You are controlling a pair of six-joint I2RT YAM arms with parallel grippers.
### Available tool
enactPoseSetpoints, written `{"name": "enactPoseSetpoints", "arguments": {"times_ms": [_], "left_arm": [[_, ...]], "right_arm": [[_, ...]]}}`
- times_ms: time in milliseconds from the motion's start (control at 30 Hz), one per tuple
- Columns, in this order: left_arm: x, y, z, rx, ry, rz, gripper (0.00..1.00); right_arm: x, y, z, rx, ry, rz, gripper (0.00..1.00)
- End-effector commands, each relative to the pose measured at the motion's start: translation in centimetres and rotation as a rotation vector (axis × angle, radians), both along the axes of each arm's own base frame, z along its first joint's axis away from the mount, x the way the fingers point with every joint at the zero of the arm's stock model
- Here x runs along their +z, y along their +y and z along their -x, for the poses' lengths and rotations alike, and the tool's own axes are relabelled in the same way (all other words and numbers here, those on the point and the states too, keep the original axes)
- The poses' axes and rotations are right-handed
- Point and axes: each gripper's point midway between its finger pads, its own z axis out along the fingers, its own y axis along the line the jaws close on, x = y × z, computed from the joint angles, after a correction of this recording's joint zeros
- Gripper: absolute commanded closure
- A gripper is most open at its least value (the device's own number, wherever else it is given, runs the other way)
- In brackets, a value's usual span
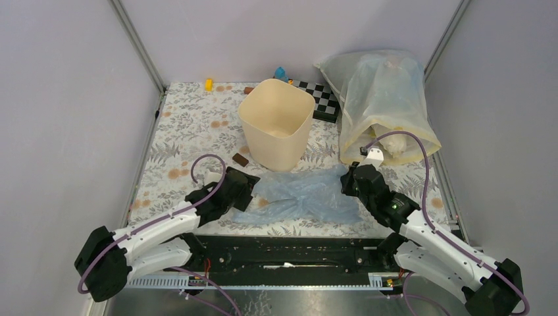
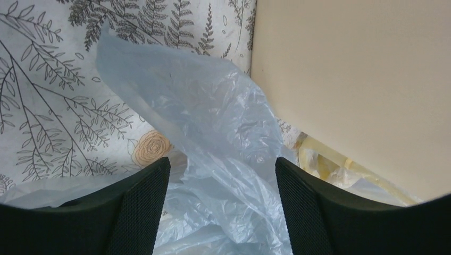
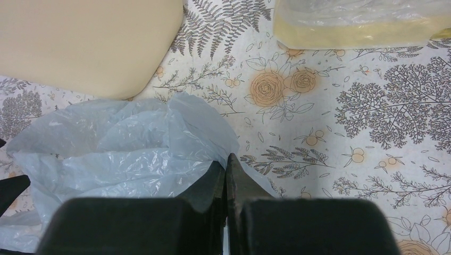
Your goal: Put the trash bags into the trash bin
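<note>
While right gripper (image 3: 226, 175) pinches bag (image 3: 133, 154), left gripper (image 2: 222, 202) gapes around it.

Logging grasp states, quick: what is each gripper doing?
Left gripper: open, straddling the trash bag.
Right gripper: shut on the trash bag's edge.

The right gripper (image 3: 226, 162), jaws pressed together, pinches the edge of the crinkled blue bag (image 3: 122, 154), which spreads toward 9 o'clock. The beige bin (image 3: 85, 42) sits at 11, a yellowish sack (image 3: 356, 24) at 1.
</note>
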Motion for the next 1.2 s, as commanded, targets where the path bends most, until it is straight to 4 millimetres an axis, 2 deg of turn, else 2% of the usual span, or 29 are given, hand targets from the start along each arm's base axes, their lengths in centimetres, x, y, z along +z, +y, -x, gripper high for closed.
{"name": "enactPoseSetpoints", "arguments": {"times_ms": [0, 133, 267, 333, 400, 433, 500, 600, 700, 867, 1100, 1167], "left_arm": [[1.3, -1.0, -1.4, 0.014, -0.033, 0.071, 0.28], [0.7, -1.5, -1.7, 0.010, -0.008, 0.092, 0.34], [-0.5, -1.7, -1.6, 0.017, 0.022, 0.102, 0.52], [-1.0, -1.7, -1.6, 0.011, 0.024, 0.111, 0.67], [-1.4, -1.1, -1.7, 0.013, 0.028, 0.091, 0.95], [-1.4, -0.3, -1.8, 0.028, 0.024, 0.065, 1.00], [-1.1, 1.3, -2.1, 0.057, 0.005, 0.009, 1.00], [0.5, 2.9, -2.5, 0.041, -0.061, -0.056, 1.00], [1.8, 4.0, -2.8, 0.009, -0.130, -0.090, 1.00], [2.9, 5.7, -2.9, -0.014, -0.193, -0.142, 1.00], [3.5, 7.0, -3.6, -0.033, -0.198, -0.211, 1.00], [4.7, 6.8, -4.0, -0.080, -0.234, -0.245, 1.00]], "right_arm": [[0.9, 0.1, -0.4, 0.006, -0.037, -0.012, 1.00], [0.8, 0.1, -0.5, 0.004, -0.036, -0.010, 1.00], [1.0, 0.2, -0.5, 0.004, -0.040, -0.014, 1.00], [1.0, 0.1, -0.5, 0.003, -0.042, -0.013, 1.00], [1.0, -0.1, -0.5, -0.002, -0.047, -0.008, 1.00], [1.1, -0.4, -0.5, -0.013, -0.049, 0.000, 1.00], [1.1, -1.2, -0.5, -0.046, -0.054, 0.018, 1.00], [1.1, -3.3, -0.5, -0.146, -0.058, 0.059, 1.00], [1.1, -5.0, -0.3, -0.235, -0.058, 0.090, 1.00], [1.1, -8.1, 0.3, -0.419, -0.058, 0.105, 1.00], [1.6, -8.3, 0.4, -0.428, -0.076, 0.089, 1.00], [1.9, -7.8, 0.3, -0.398, -0.079, 0.082, 1.00]]}}
